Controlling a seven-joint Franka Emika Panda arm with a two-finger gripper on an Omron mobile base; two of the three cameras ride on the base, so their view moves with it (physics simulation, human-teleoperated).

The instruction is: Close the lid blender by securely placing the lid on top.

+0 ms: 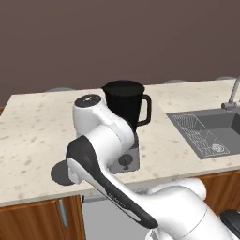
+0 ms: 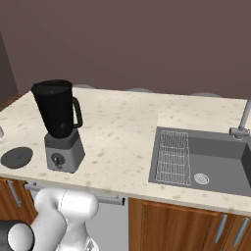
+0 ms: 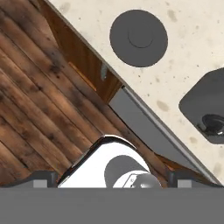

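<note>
**Speckled tabletop, lid off the blender**

Your tabletop (image 2: 122, 122) carries the blender (image 2: 60, 125) upright, long axis vertical, mouth open, handle toward the sink (image 2: 206, 159). You see the lid (image 3: 138, 38) lying flat just beside its base, near the front edge. From the hand view you look down on lid and floor (image 3: 30, 96). Your claw is open and empty.

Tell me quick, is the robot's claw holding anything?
Gripper: open and empty. The lid lies untouched on the counter.
</note>
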